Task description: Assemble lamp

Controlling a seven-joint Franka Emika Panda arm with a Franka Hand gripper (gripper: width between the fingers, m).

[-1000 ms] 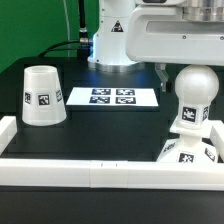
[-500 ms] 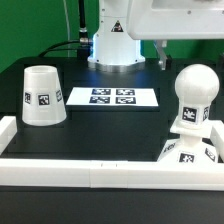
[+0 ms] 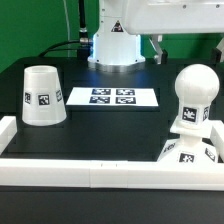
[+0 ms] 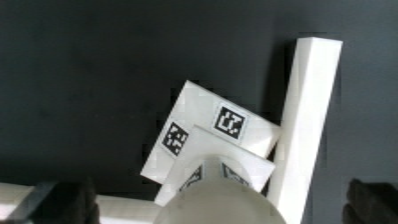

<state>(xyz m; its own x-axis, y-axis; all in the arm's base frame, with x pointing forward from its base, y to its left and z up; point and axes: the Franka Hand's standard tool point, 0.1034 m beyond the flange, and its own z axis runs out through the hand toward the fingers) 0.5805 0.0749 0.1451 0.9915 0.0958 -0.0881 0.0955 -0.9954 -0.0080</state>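
Bulb (image 3: 194, 95) seated on base (image 3: 186, 150); end effector (image 3: 158, 46) empty, open, overhead. Shade (image 3: 42, 96) next: grasp rim squarely, lift level.

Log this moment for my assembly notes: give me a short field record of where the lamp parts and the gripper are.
bulb: upright, seated on the base
base: blocky, tagged, at the exterior view's right, against the border rail
shade: standing alone, wide end down, at the exterior view's left, not yet on the bulb
marker board: flat between shade and arm
gripper: raised above the bulb, fingers spread apart, holding nothing
table: black
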